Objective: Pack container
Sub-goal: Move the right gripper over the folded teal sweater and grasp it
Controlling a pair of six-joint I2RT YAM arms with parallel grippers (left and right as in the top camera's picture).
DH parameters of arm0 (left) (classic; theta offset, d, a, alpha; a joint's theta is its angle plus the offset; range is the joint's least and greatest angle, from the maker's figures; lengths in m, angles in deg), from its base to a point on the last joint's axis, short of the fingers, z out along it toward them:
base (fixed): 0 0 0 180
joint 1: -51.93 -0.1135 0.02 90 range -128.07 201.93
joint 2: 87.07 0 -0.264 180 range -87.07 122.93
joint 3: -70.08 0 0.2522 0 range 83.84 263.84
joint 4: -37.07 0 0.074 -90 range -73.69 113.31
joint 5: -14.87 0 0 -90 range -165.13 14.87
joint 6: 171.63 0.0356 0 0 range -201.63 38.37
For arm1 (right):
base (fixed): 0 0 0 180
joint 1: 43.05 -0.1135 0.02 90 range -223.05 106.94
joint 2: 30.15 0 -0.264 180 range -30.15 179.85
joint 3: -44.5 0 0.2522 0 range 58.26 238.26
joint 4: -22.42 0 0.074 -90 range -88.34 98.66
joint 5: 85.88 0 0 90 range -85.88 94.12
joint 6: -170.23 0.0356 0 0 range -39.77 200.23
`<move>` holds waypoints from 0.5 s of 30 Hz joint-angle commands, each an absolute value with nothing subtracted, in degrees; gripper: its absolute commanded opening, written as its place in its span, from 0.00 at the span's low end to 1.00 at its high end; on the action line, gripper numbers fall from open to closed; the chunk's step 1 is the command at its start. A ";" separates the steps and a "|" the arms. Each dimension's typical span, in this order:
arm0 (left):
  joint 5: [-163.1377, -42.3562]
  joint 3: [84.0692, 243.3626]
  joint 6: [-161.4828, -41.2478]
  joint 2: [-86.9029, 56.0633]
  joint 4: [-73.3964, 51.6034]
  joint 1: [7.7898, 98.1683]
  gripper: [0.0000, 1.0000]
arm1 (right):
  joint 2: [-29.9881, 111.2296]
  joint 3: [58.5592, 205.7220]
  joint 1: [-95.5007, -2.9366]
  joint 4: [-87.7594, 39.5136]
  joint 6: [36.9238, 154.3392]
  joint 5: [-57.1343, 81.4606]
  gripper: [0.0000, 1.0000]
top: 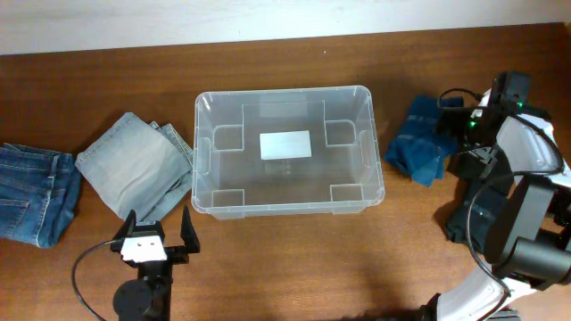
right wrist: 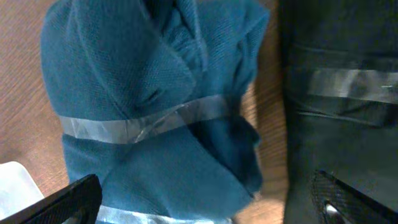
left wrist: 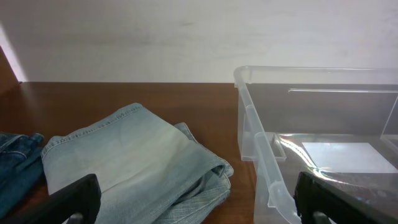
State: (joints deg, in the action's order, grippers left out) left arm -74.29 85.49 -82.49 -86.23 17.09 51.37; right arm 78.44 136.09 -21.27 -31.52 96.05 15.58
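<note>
The clear container [top: 378, 152] stands empty at the table's middle, with a white label [top: 285, 144] on its base; its left wall shows in the left wrist view [left wrist: 261, 149]. Folded light-blue jeans [top: 138, 165] lie to its left. My left gripper [top: 156, 234] is open and empty, in front of the jeans [left wrist: 130, 162] and the container's near left corner. My right gripper [top: 464, 123] is open, right of the container, close above a folded teal garment [top: 417, 147]. In the right wrist view that garment [right wrist: 155, 93] has shiny tape bands and fills the space between my fingers [right wrist: 205, 211].
Dark blue jeans [top: 31, 192] lie at the far left edge, also in the left wrist view [left wrist: 15, 162]. A dark garment [right wrist: 342, 93] with a tape band lies beside the teal one, under my right arm. A pale wall runs behind the table.
</note>
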 commanded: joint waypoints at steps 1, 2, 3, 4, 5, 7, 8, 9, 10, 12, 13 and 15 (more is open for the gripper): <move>-73.90 85.03 -81.99 -86.73 17.29 51.18 0.99 | 79.36 136.83 -20.97 -30.95 95.74 19.43 0.98; -73.90 85.03 -81.99 -86.73 17.29 51.18 0.99 | 79.36 136.83 -21.01 -30.91 95.74 19.61 0.97; -73.90 85.03 -81.99 -86.73 17.29 51.18 1.00 | 79.36 136.83 -21.08 -30.80 95.76 19.61 0.98; -73.90 85.03 -81.99 -86.73 17.29 51.18 1.00 | 79.36 136.83 -21.08 -30.69 95.74 19.58 0.97; -73.90 85.03 -81.99 -86.73 17.29 51.18 0.99 | 79.36 136.81 -21.08 -30.54 95.76 19.58 0.97; -73.90 85.03 -81.99 -86.73 17.29 51.18 0.99 | 79.41 136.81 -21.08 -30.47 95.76 19.58 0.97; -73.90 85.03 -81.99 -86.73 17.29 51.18 0.99 | 79.41 136.81 -21.08 -30.43 95.76 19.58 0.97; -73.90 85.03 -81.99 -86.73 17.29 51.18 1.00 | 79.43 136.81 -21.08 -30.30 95.78 19.58 0.97; -73.90 85.03 -81.99 -86.73 17.29 51.18 0.99 | 79.47 136.81 -21.17 -30.12 96.02 19.54 0.97; -73.90 85.03 -81.99 -86.73 17.29 51.18 0.99 | 79.62 136.81 -21.23 -29.75 97.31 19.54 0.97; -73.90 85.03 -81.99 -86.73 17.29 51.18 1.00 | 79.73 136.81 -21.23 -29.42 97.73 19.58 0.97; -73.90 85.03 -81.99 -86.73 17.29 51.18 0.99 | 79.91 136.81 -21.23 -29.14 97.95 19.56 0.97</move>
